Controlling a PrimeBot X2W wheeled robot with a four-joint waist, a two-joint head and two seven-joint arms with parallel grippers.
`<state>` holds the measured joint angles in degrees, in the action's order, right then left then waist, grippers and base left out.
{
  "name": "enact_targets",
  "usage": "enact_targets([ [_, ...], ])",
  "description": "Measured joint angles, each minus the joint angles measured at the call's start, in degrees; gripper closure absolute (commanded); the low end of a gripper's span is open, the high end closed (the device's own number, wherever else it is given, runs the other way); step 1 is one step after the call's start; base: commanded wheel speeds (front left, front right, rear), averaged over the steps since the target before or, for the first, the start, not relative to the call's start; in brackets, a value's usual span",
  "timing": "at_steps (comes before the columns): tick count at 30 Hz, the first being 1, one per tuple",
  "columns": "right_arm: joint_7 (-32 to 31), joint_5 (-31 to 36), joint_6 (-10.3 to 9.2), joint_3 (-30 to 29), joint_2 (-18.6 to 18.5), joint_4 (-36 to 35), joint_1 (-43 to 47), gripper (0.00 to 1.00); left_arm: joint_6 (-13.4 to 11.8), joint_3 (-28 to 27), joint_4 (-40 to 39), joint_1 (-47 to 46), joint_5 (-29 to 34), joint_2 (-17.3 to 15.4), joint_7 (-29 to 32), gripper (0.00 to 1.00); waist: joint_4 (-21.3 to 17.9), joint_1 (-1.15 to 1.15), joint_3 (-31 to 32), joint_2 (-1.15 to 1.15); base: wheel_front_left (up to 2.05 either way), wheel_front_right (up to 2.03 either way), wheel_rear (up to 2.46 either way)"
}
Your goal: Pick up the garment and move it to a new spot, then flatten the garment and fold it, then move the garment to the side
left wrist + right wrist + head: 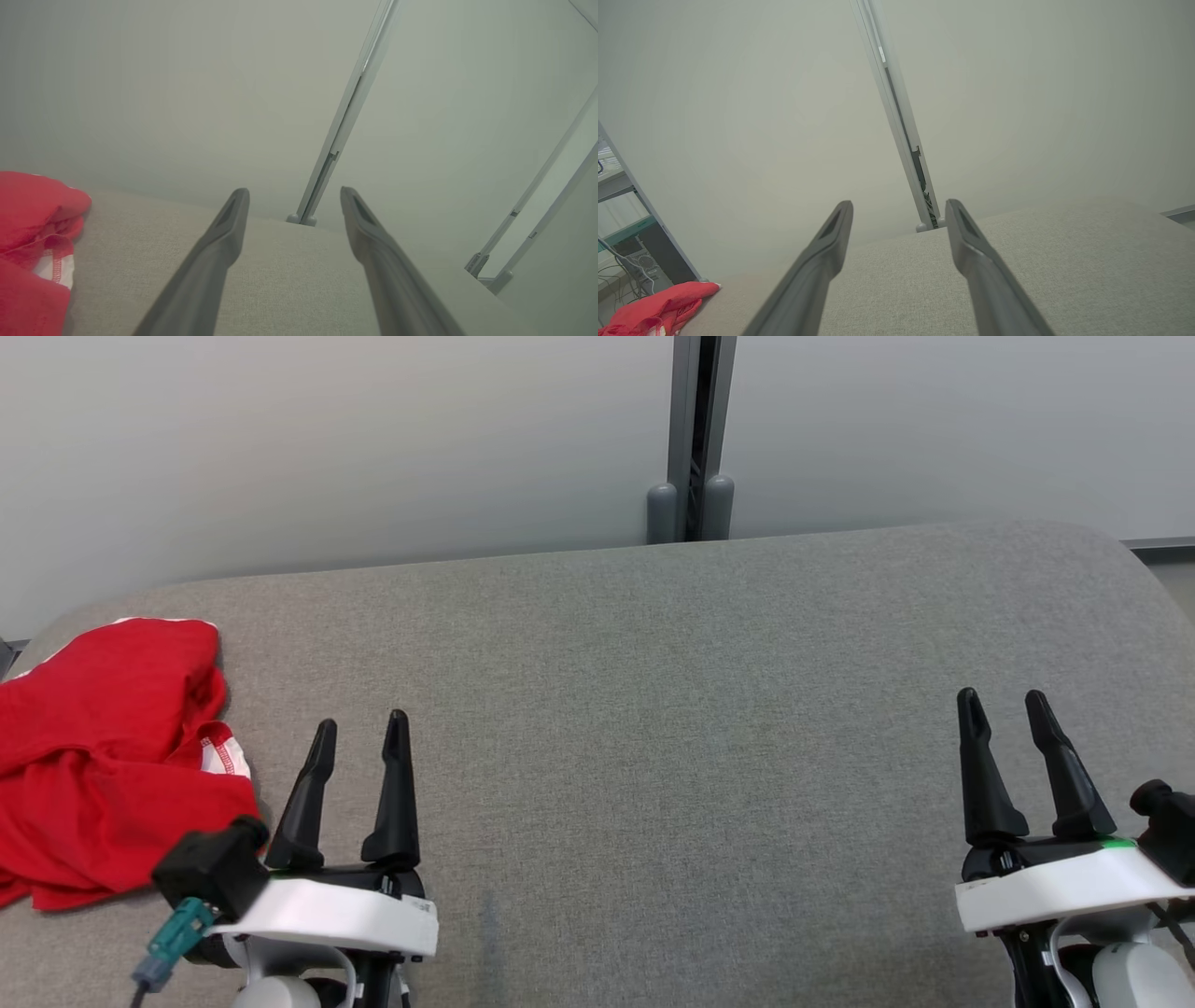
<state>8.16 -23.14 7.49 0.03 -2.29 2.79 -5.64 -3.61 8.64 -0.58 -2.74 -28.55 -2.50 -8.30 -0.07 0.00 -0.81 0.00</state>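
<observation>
a: which step is this?
b: the very first, i'd judge. the grey padded table (653, 728) spans the frame, and the red garment (103, 747) lies crumpled at its left edge, untouched.
a: the tools?
b: left gripper (362, 719) at lower left, just beside the cloth; right gripper (1004, 694) at lower right, well apart. both are spread and hold nothing. next, the left should swing leftward and pinch a fold.
a: any writing?
b: none readable.

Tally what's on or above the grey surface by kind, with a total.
Red garment: 1
Open grippers: 2 (left gripper, right gripper)
Total: 3
</observation>
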Motion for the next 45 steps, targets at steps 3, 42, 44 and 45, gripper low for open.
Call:
enact_targets([
  [3,0.49,1.71,0.00,0.35,-0.01,0.46,-0.01,0.00,-1.32,1.15,0.79,0.00,2.86,-0.09,-0.43,0.00,-0.06,0.00,-0.09,0.00,0.00,0.00,0.00],
  [42,5.44,8.00,0.00,1.15,-0.27,6.89,-0.58,0.00,-4.89,4.07,8.03,0.50,10.66,-0.26,-5.34,0.00,-0.39,0.00,-0.84,0.00,0.00,0.00,0.00],
  [44,5.53,8.65,0.00,1.24,-0.27,7.39,-0.72,0.00,-5.14,4.36,8.12,0.50,10.91,-0.26,-5.46,0.00,-0.48,0.00,-0.82,0.00,0.00,0.00,0.00],
  [45,5.58,9.11,0.00,1.31,-0.29,7.67,-0.80,0.00,-5.37,4.56,8.22,0.50,11.14,-0.26,-5.63,0.00,-0.51,0.00,-0.80,0.00,0.00,0.00,0.00],
])
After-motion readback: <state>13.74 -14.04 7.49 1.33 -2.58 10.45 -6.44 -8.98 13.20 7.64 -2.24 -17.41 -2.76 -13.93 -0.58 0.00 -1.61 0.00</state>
